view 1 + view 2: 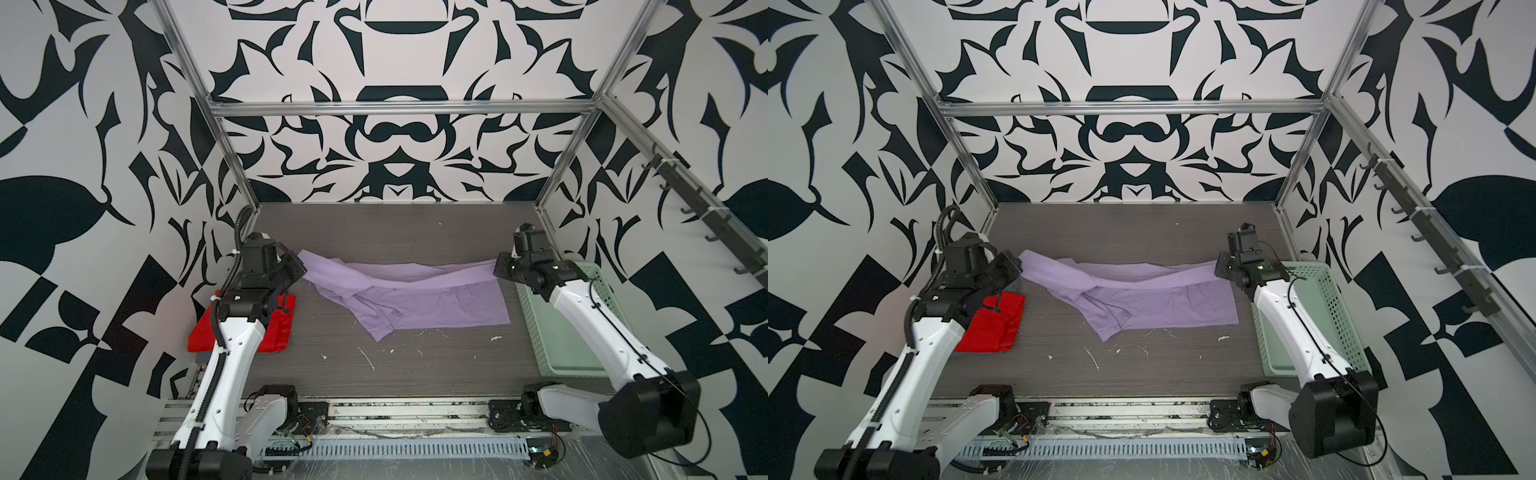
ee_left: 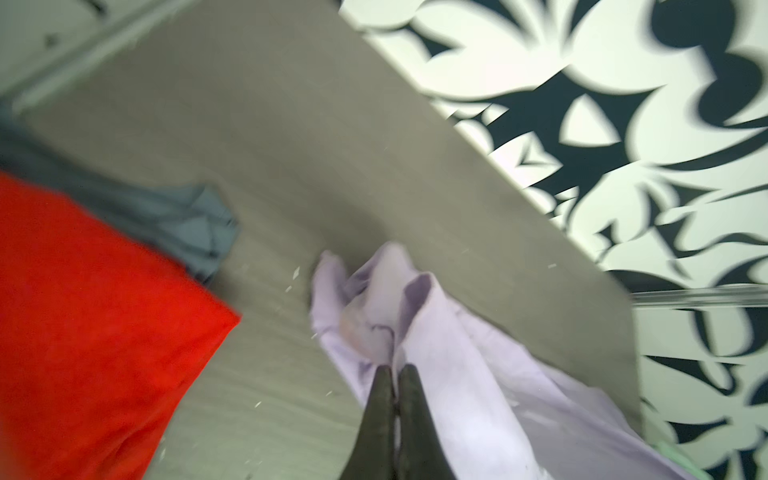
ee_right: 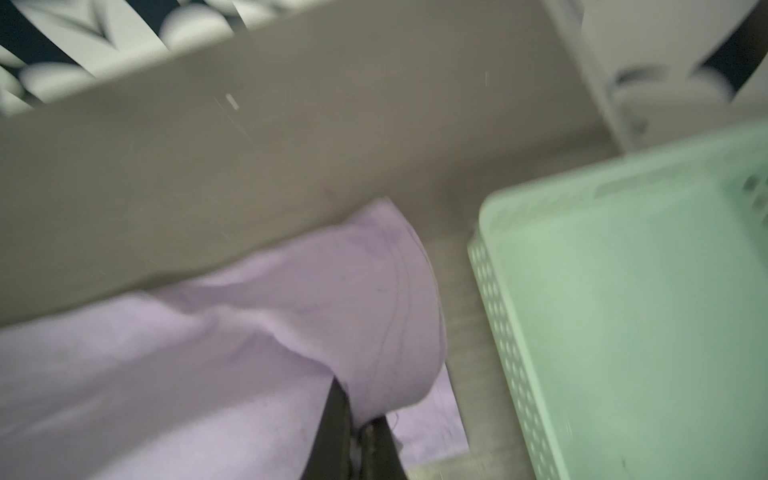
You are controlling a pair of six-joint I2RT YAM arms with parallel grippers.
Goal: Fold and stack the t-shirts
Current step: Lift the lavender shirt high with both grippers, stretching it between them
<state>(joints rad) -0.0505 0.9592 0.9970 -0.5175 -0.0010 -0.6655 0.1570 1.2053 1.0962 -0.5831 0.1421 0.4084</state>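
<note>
Fold in hand: purple shirt lies mid-table, its far edge lifted and strung between both arms. Left gripper is pressed together, pinching one end of that edge. Right gripper pinches the other end, just beside the basket.

- Carry both ends toward the near hem together, level, with the span taut, so the fold line lands straight.
- Watch the bunched sleeve on the left half; it will likely trap a crease if you lay cloth over it.
- Let go only once the edge rests on cloth.
- Red shirt sits folded at the table's left edge, under your left arm, on top of the grey-blue shirt.

Basket: no cloth shows inside, though the right arm hides part of it.
</note>
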